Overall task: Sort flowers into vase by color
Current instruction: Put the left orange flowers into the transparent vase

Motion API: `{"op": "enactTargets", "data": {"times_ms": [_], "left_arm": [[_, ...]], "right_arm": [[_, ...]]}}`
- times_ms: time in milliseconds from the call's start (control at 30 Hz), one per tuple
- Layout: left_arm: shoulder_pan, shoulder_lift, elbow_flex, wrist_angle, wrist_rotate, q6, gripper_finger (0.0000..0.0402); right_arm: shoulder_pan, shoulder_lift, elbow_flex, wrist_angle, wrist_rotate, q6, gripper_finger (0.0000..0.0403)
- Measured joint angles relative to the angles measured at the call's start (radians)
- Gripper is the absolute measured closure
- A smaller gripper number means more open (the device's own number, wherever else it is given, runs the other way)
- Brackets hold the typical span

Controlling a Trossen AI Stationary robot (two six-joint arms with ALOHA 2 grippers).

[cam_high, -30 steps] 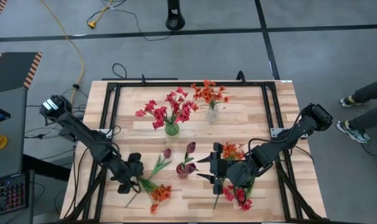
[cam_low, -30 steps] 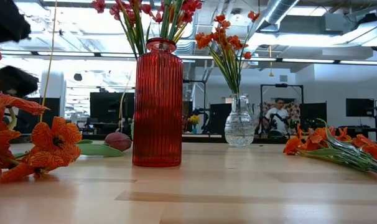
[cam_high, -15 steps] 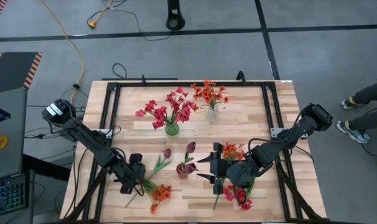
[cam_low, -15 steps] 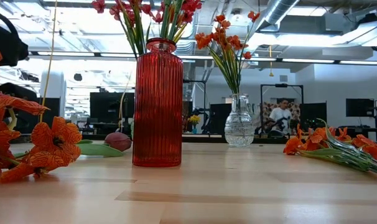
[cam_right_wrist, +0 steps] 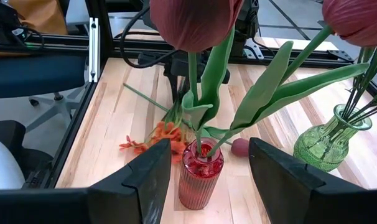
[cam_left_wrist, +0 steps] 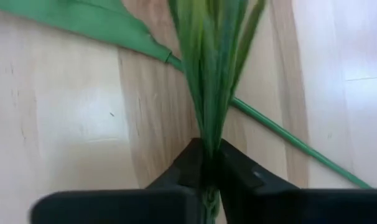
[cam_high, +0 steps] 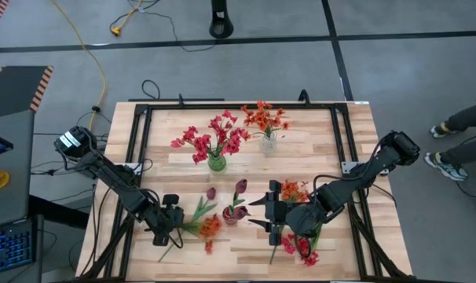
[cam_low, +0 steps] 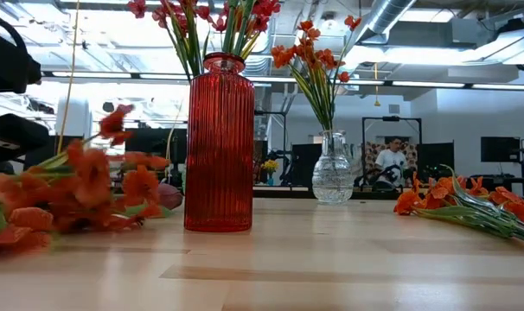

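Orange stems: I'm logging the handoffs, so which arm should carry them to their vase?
Left. Its gripper is already shut on the orange stems. The right gripper is open, facing the red vase.

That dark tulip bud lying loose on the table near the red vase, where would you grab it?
Probably by the green stalk, not the bud. The loose tulip lies flat between the green vase and the red vase, so coming straight down from above, tool fingers across the thin stalk, seems safest.
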Motion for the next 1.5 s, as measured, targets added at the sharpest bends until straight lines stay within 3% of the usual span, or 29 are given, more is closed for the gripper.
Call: {"op": "enactTargets", "data": {"times_ms": [333, 500, 867, 1267, 1500], "left_arm": [[0.0, -0.001, 0.02, -0.02, 0.007, -0.044, 0.039], [0.0, -0.021, 0.104, -0.136, 0.0, -0.007, 0.0398], [0.0, -0.199, 0.291, -0.389, -0.158, 0.01, 0.0396], [0.0, -0.461, 0.316, -0.381, -0.193, 0.033, 0.0395], [0.0, -0.571, 0.316, -0.254, -0.338, 0.086, 0.0395]], "right_arm": [[0.0, 0.0, 0.0, 0.008, 0.0, 0.0, 0.0163], [0.0, 0.0, 0.002, 0.061, 0.001, -0.002, 0.0163], [0.0, 0.0, 0.107, 0.03, 0.001, -0.012, 0.0163], [0.0, -0.001, 0.272, 0.013, 0.001, -0.257, 0.0163], [-0.009, -0.002, 0.33, 0.015, 0.001, -0.357, 0.0163]]}}
